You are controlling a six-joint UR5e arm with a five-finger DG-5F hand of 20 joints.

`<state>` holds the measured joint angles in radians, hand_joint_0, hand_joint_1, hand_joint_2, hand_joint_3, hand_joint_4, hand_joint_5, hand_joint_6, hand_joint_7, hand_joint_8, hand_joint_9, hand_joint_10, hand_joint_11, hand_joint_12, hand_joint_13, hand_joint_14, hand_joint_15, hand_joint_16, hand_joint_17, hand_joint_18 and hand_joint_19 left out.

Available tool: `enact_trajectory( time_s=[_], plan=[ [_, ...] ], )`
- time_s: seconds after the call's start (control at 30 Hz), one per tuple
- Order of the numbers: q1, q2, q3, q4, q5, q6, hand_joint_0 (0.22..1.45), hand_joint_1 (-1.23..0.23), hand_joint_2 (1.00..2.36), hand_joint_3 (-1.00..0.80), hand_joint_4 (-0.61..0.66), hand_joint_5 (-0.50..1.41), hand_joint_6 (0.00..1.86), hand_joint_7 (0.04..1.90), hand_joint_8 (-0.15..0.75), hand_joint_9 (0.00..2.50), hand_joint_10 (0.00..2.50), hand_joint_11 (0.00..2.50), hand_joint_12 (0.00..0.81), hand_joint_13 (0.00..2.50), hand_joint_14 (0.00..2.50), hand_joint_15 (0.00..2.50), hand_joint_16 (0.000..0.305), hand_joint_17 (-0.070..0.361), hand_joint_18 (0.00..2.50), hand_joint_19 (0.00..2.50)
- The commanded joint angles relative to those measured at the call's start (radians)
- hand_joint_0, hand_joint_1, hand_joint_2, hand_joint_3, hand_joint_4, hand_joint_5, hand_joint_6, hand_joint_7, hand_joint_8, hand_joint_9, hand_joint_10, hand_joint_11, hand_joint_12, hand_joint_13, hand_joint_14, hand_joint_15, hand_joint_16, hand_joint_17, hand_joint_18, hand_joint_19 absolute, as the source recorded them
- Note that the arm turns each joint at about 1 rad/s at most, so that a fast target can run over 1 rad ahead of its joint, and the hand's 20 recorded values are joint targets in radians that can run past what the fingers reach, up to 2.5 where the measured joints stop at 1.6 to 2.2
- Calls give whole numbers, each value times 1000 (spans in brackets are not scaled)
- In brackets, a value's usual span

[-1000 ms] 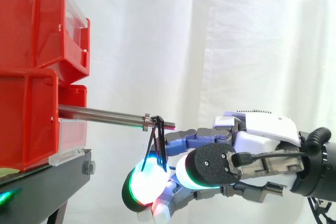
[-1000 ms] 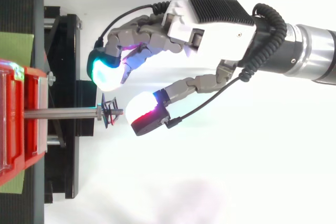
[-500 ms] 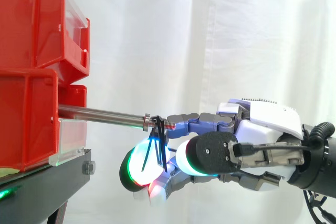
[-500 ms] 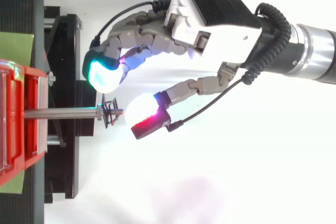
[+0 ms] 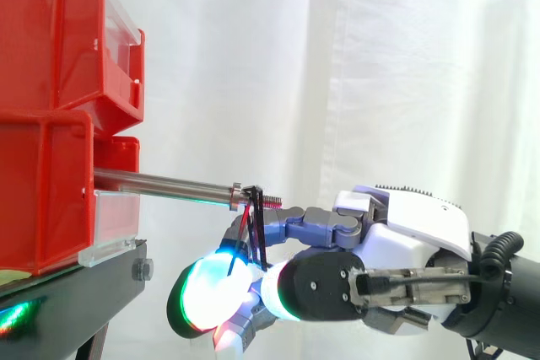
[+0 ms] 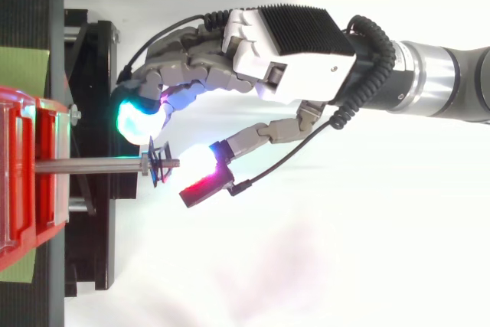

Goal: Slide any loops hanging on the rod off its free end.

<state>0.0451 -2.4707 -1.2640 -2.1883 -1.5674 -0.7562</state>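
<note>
A steel rod (image 5: 160, 181) juts rightward from the red bins (image 5: 42, 124) and ends in a short threaded tip. Thin black loops (image 5: 255, 229) hang from that tip, just past a small nut; from above the loops (image 6: 158, 162) look like a small black bundle. My hand (image 5: 405, 233) reaches in from the right, slightly below the rod. In the top view my hand (image 6: 291, 44) is open, with its curved fingers on either side of the loops: a cyan-green fingertip (image 6: 136, 119) on the far side and the thumb pad (image 6: 200, 181) on the near side. I see gaps between the pads and the loops.
The red bins (image 6: 23, 174) stand stacked on a black stand (image 5: 76, 301) at the left. A white curtain (image 5: 380, 65) hangs behind. Right of the rod's tip is open space apart from my hand and arm.
My hand has moved left toward the stand and dropped a little, so its pads now flank the loops more closely. The loops still hang at the rod's tip.
</note>
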Motion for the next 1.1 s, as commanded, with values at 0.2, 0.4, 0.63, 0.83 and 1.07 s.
enact_trajectory(
  time_s=[0.2, 0.4, 0.63, 0.83, 1.07],
  plan=[
    [-1, -1, 21, -10, 0, 0, 588, -595, 1014, -362, 193, -122, 608, 1147, 281, 817, 14, 402, 356, 612, 15, 362, 49, 111, 427, 462],
    [-1, -1, 25, -10, 0, 0, 586, -612, 1013, -366, 197, -119, 602, 1155, 282, 817, 14, 395, 359, 614, 15, 361, 50, 112, 430, 458],
    [1, -1, 25, -10, -8, 2, 584, -625, 1013, -374, 198, -117, 596, 1170, 285, 818, 14, 409, 358, 616, 15, 366, 50, 113, 432, 465],
    [-1, 1, 25, -19, -17, 2, 586, -605, 1014, -378, 195, -114, 603, 1177, 285, 825, 16, 405, 358, 624, 15, 360, 50, 113, 437, 462],
    [-1, 3, 67, -41, -72, 9, 604, -634, 1018, -324, 183, -137, 709, 1066, 286, 833, 14, 409, 357, 632, 16, 372, 50, 112, 450, 462]
  ],
)
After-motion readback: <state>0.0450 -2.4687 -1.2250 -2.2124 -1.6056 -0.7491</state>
